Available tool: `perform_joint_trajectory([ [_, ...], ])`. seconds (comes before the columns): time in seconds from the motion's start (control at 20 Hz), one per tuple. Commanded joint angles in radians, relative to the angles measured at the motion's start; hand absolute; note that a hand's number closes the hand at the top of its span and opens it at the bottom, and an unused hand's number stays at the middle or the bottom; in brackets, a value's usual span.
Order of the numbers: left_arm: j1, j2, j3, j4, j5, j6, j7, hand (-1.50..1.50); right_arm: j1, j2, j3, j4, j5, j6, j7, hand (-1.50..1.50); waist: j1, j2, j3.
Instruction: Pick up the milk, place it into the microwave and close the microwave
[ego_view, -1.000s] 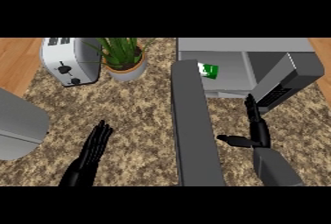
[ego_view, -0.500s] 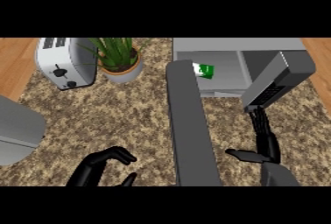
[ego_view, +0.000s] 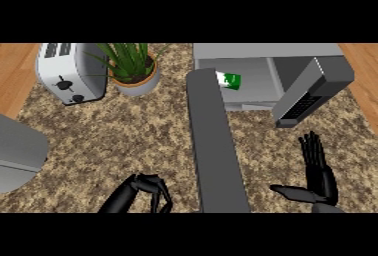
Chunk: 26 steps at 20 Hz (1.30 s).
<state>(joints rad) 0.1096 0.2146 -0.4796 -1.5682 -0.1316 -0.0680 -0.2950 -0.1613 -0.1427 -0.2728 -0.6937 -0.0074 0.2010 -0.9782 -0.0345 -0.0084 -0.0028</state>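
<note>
Speckled brown-and-cream granite counter (ego_view: 125, 130) filling the scene, wooden floor (ego_view: 15, 75) at far left and far right, silver toaster (ego_view: 70, 72) far left, green potted plant (ego_view: 133, 65) beside it, grey curved object (ego_view: 18, 155) at left edge

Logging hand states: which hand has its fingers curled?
The left hand, at the lower edge, has curled fingers; the right hand holds its fingers straight, pointing up.

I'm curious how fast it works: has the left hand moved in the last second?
Yes. The left hand has pulled back toward the lower edge, farther from the toaster, and its fingers have curled shut.
</note>
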Motion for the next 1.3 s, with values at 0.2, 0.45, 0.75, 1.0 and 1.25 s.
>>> perform_joint_trajectory([
  [0.2,-0.093,-0.141,-0.138,0.155,-0.113,0.009,0.035,1.50,0.225,-0.016,0.037,-0.434,-0.122,0.125,0.162,-1.50,0.007,0.003,0.000],
  [0.45,-0.261,-0.211,-0.237,0.323,-0.057,0.137,0.033,1.50,0.383,-0.036,0.046,-0.628,-0.170,0.155,0.205,-1.50,0.007,0.008,0.001],
  [0.75,-0.452,-0.214,-0.393,0.521,0.142,0.276,0.006,1.50,0.440,-0.045,0.080,-0.821,-0.252,0.232,0.291,-1.50,-0.032,0.015,-0.001],
  [1.0,-0.580,-0.214,-0.514,0.530,0.232,0.426,0.057,1.50,0.463,-0.076,0.091,-0.941,-0.280,0.231,0.372,-1.50,-0.063,0.020,-0.002],
  [1.25,-0.674,-0.214,-0.524,0.549,0.338,0.482,0.090,1.50,0.468,-0.113,0.105,-0.984,-0.310,0.288,0.400,-1.50,-0.118,0.031,-0.003],
])
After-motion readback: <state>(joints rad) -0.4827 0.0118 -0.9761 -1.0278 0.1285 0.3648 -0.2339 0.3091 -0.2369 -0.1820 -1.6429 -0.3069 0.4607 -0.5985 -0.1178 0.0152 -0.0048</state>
